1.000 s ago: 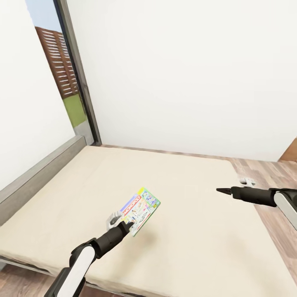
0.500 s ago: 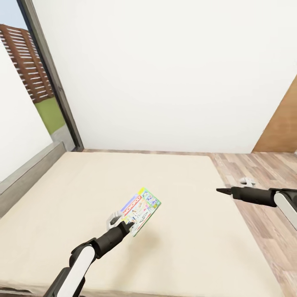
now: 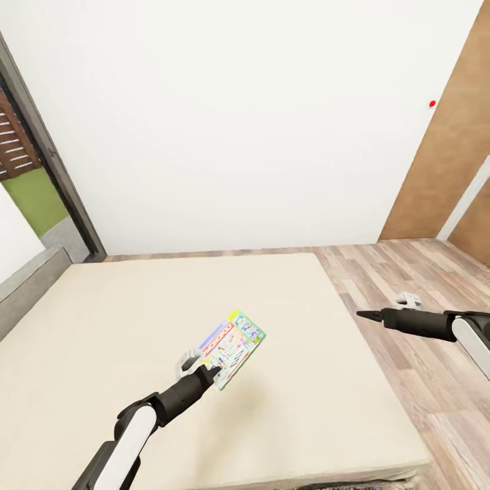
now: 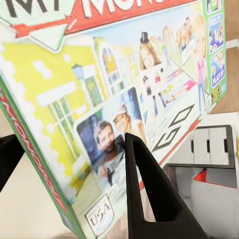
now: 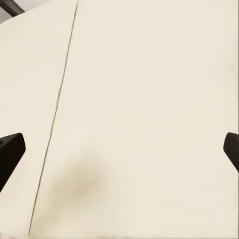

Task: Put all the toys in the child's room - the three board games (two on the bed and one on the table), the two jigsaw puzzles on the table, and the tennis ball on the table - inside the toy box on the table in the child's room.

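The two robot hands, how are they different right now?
The left hand is shut on a colourful board game, lifted over the bed; the right hand holds nothing. In the wrist views, the left hand's fingers pinch the box, while the right hand's fingers are spread wide. Both have dark fingers.

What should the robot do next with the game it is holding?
Probably keep turning toward the table while holding tight. The left gripper is shut on the board game, lifted above the bed, and no toy box is in sight yet. The right gripper's jaws are open, holding nothing.
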{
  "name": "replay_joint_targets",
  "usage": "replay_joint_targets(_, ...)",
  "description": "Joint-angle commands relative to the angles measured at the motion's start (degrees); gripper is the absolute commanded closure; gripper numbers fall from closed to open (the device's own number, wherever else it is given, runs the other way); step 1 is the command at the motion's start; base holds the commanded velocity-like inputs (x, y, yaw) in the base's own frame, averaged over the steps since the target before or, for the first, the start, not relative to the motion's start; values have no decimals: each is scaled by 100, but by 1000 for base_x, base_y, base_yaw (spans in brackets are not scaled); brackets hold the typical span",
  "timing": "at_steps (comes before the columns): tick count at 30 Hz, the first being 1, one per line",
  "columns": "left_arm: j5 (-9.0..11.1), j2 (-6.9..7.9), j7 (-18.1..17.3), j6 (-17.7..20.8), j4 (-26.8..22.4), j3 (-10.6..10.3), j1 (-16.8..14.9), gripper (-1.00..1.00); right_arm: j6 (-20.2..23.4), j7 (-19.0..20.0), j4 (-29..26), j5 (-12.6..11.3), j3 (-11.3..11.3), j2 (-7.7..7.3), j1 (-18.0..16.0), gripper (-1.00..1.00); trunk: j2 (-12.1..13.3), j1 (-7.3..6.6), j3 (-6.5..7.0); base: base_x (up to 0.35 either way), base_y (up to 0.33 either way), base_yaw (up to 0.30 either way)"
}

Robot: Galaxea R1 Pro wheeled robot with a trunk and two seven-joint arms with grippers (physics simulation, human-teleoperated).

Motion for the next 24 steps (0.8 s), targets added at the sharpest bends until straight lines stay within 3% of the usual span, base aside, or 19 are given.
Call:
replay_joint_targets(1,24,4,-2,17,-5,0,-1,100,17,11,2,1,10,-3,-8,-100,37,-22,12,0,0,-282)
replay_joint_targets(24,31,4,-2,23,-5,9,-8,100,19,12,2,4,10,-4,-8,-100,959,-527,425,0,0,-282)
